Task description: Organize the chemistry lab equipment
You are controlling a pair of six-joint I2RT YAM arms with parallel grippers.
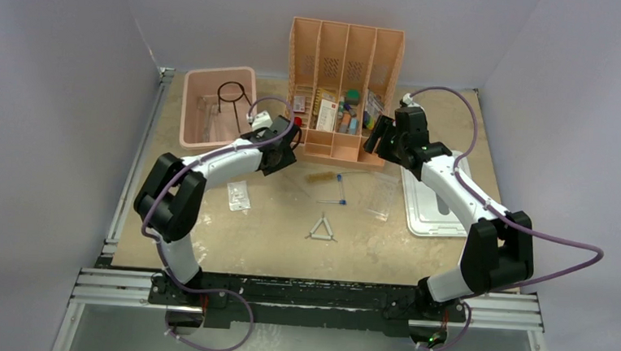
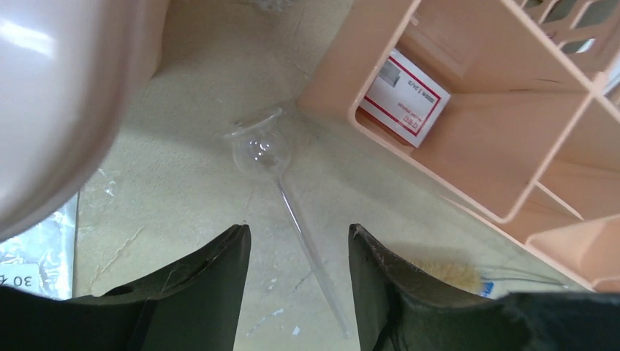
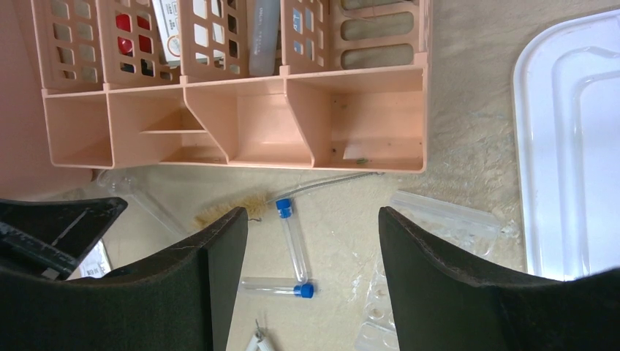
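The left gripper (image 2: 298, 231) hangs with jaws spread wide, holding nothing, over a clear glass bulb with a long thin stem (image 2: 261, 151) lying on the table (image 2: 183, 212) between the pink plastic bin (image 2: 51, 110) and the orange slotted plastic organizer (image 2: 468, 146). The right gripper (image 3: 311, 213) is likewise wide and empty above the front right of that organizer, with two thin blue-capped clear tubes (image 3: 295, 245) lying just before it.

The left arm (image 1: 210, 163) and right arm (image 1: 453, 188) are built alike: white link shells set between bulky black joint housings, on black bases (image 1: 178, 285). A lilac cable (image 1: 145, 218) runs along the left arm from base to wrist, and a second cable (image 1: 566, 264) of the same colour serves the right. The left end effector (image 2: 300, 232) and right end effector (image 3: 313, 213) each carry two matte black, wedge-shaped fingers (image 2: 212, 270) with rounded tips.
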